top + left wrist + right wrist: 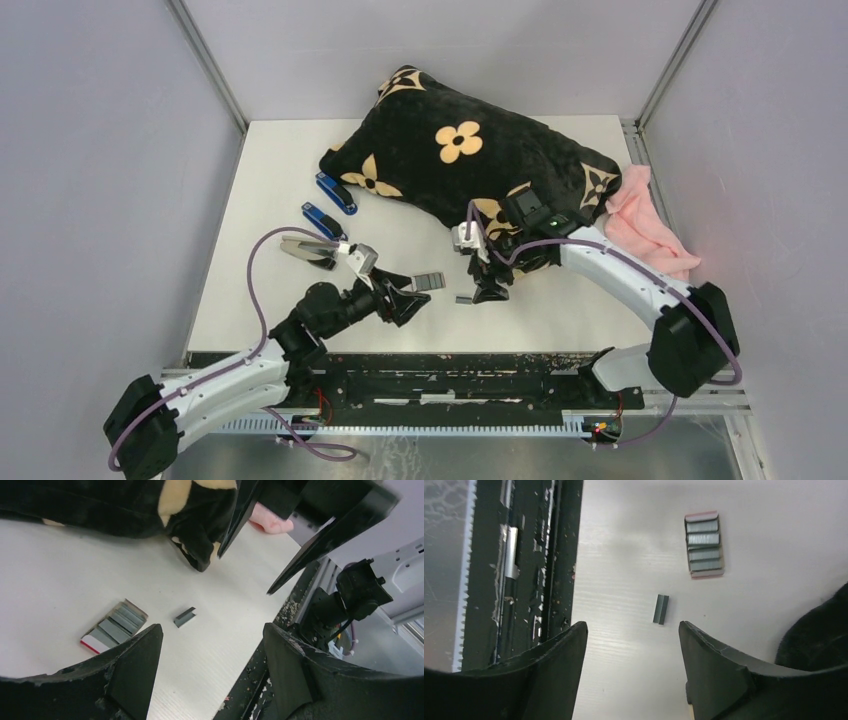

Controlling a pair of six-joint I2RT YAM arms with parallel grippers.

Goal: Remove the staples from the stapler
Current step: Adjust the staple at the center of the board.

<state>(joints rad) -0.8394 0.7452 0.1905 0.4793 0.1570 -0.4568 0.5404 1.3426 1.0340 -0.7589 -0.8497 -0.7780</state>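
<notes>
A short grey strip of staples [464, 298] lies loose on the white table; it also shows as the strip [184, 617] and the strip [661, 609]. My left gripper [418, 298] [212, 630] is open and empty, just left of the strip. My right gripper [489, 296] [633, 626] is open and empty too, pointing down right beside the strip. A grey stapler [310, 250] lies opened out behind the left wrist. Two blue staplers [337, 193] [323, 221] lie further back.
A small white-and-red box [428, 281] [115, 627] [704, 544] holding grey strips sits between the grippers. A black flowered cushion [460, 160] fills the back, touching the right arm, with a pink cloth [645, 220] at its right. The black front rail [450, 375] borders the table.
</notes>
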